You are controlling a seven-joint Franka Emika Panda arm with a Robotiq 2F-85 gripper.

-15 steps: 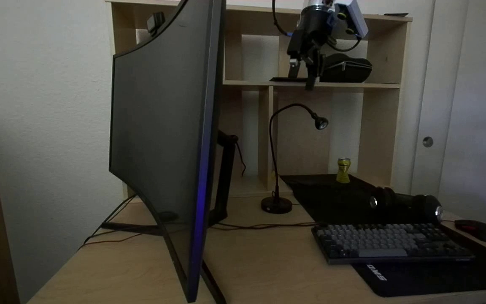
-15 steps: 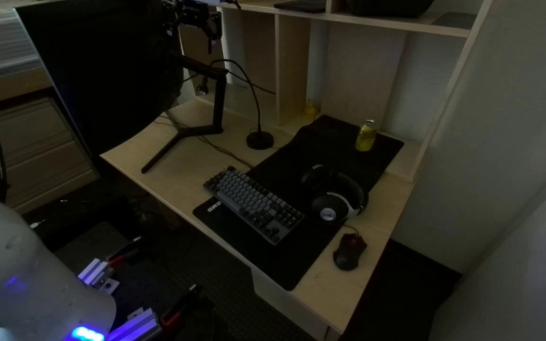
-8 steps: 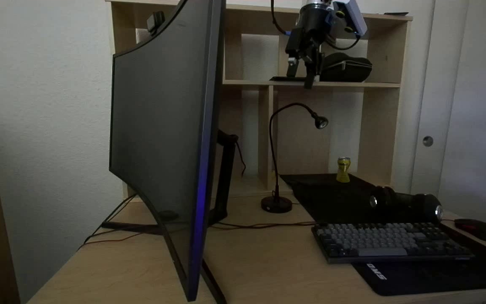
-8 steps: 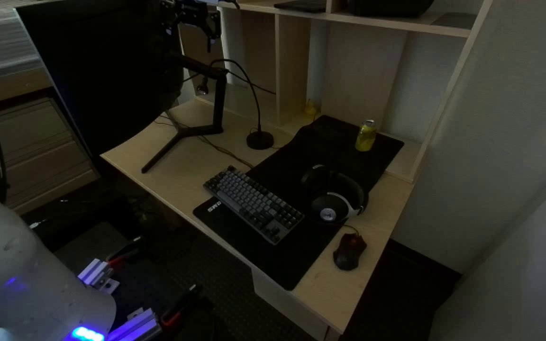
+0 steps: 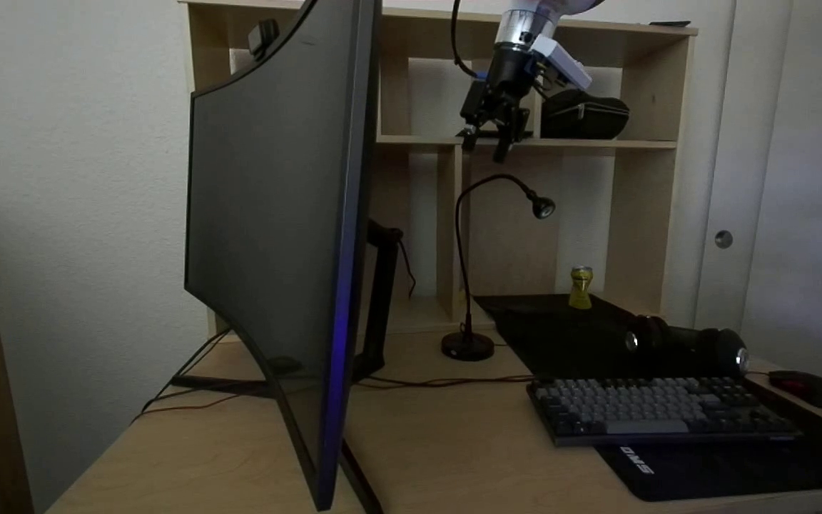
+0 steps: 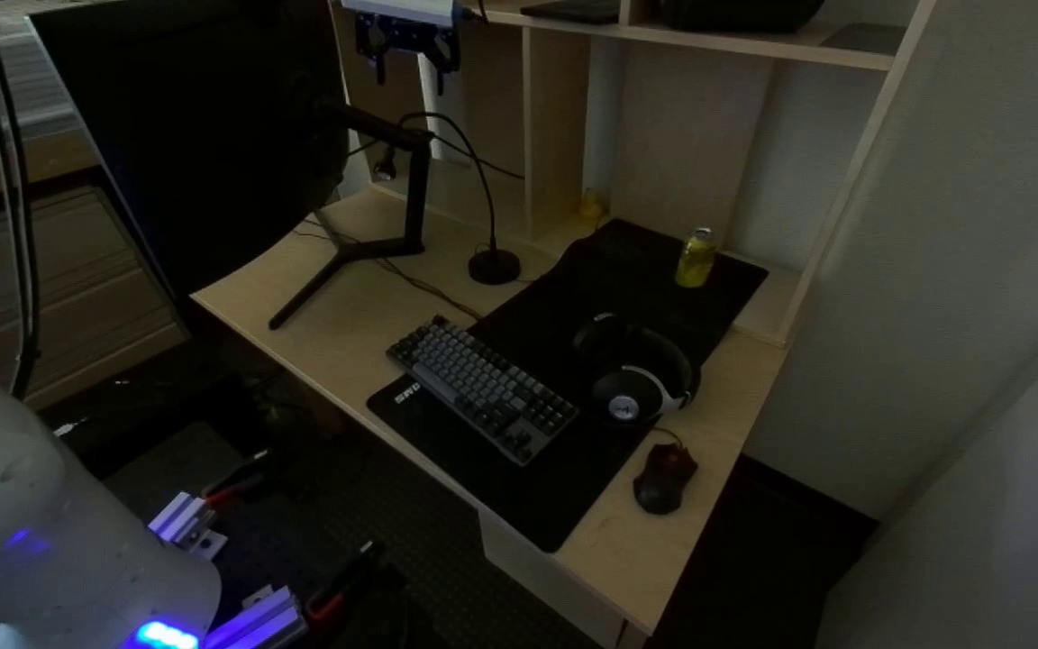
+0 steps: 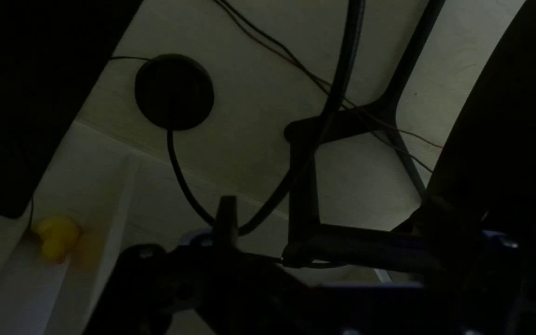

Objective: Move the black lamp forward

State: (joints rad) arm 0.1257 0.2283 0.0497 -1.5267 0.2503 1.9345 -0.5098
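Pale wooden desk (image 5: 439,435), dimly lit. Shelf unit (image 5: 639,221) in matching wood along its back. Curved black monitor (image 5: 275,200) on the desk, held by a dark stand (image 5: 381,300) with splayed feet. Black mat (image 6: 609,270) runs from near the desk's front edge back toward the shelf unit.

Black lamp (image 5: 467,347): upright, round base on bare wood between the monitor's stand and the mat, near the shelf unit. Slim neck climbs, arches over; small head droops from its end.

Keyboard (image 6: 483,388), black and grey, on the mat, one end out over bare desk. Black zipped pouch (image 5: 586,118) on the shelf unit's upper board. Headphones (image 6: 625,394) lie on the mat beside the keyboard.

Gripper (image 5: 484,153) hangs above the lamp's arch, pointing down, slightly tilted; fingers spread wide. A gap shows between fingertips and neck in both exterior views. In the wrist view one fingertip covers part of the neck's bend; other finger too dark to make out.

Mouse (image 6: 663,478) on bare desk, just beside the mat. Yellow can (image 6: 696,259) upright on the mat's far end. Smallest: a yellow duck-like figure (image 7: 58,235) in a lower compartment of the shelf unit, detail lost to the gloom.
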